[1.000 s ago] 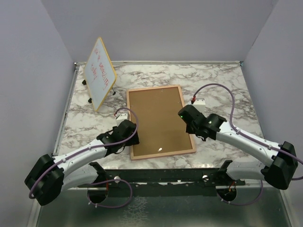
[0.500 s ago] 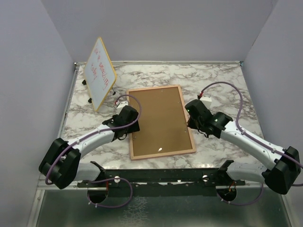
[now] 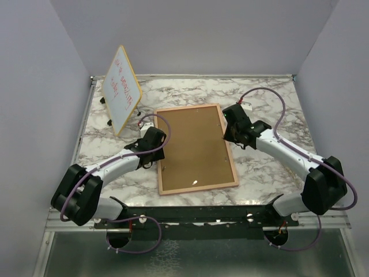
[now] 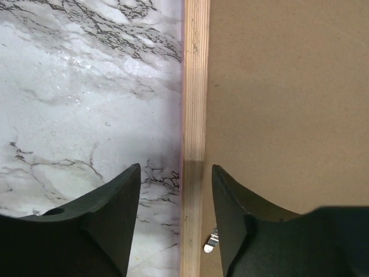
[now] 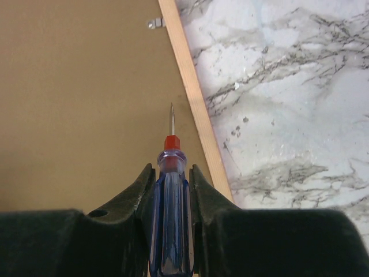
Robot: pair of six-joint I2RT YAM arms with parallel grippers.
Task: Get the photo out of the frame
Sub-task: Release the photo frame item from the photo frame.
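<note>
The frame (image 3: 196, 147) lies face down on the marble table, its brown fibreboard back (image 4: 288, 104) up. The photo is hidden beneath that back. My left gripper (image 3: 157, 142) is open and straddles the frame's left wooden border (image 4: 195, 86): one finger stands over the marble, the other over the backing, neither touching. A small metal clip (image 4: 210, 245) shows by the right finger. My right gripper (image 3: 229, 128) hovers at the frame's right edge, shut on a screwdriver (image 5: 171, 202) with a clear blue handle and red collar. Its tip points over the backing toward another clip (image 5: 153, 23).
A yellow-edged whiteboard (image 3: 122, 88) with red writing stands tilted at the back left. Grey walls close in the table (image 3: 271, 98) on three sides. A metal rail (image 3: 196, 216) runs along the near edge by the arm bases.
Both arms have moved away from me along the frame's sides, the left up its left border, the right toward the far right corner. The left jaws have narrowed a little.
</note>
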